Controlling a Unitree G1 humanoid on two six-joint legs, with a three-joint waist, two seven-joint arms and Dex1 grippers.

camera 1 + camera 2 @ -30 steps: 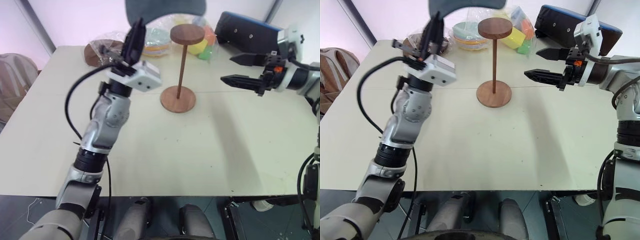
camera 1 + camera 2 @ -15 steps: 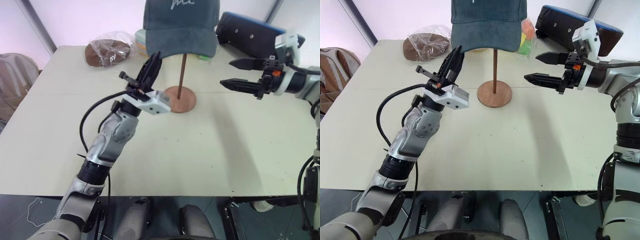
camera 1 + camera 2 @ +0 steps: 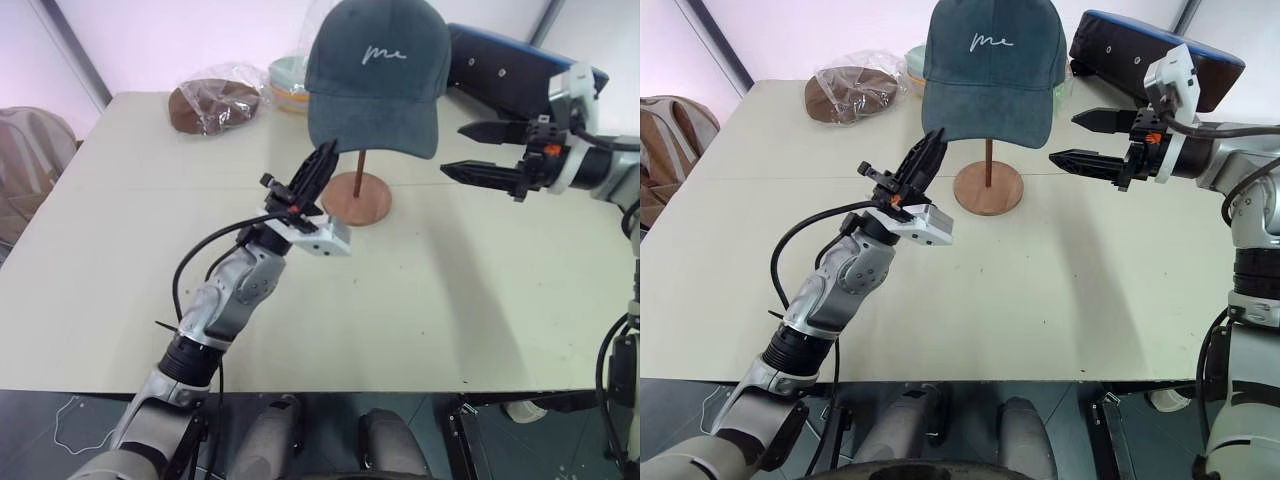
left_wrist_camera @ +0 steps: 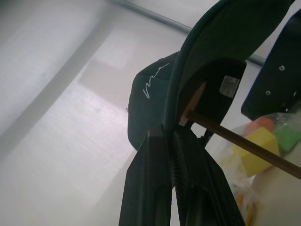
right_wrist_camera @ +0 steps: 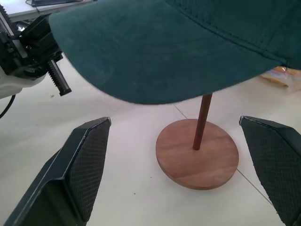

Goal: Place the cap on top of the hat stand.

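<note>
The cap [image 3: 377, 75] sits on top of the stand [image 3: 357, 196], covering the top disc. The crown is uppermost and the white script faces the robot. The brim [image 5: 155, 61] slopes down toward the robot; the cap's long axis runs from brim to back, pointing away from the robot.

Surface: a pale cream table [image 3: 420, 300] with a plain matte top. The stand's round base rests on it near the far middle. A brown hat in clear plastic [image 3: 212, 103] lies at the far left. Pastel items in bags [image 3: 912, 58] lie behind the cap. A dark blue case [image 3: 510, 70] lies at the far right.

Room: a light wall runs behind the table, and dark floor shows at the near edge.

Left gripper [image 3: 323, 168]: fingers pressed together, tips pointing up and holding the brim's left edge. In the left wrist view the tips [image 4: 170, 136] grip the brim edge.

Right gripper [image 3: 1080, 138]: jaws wide apart, empty, level, pointing at the stand from the right, not touching it.
</note>
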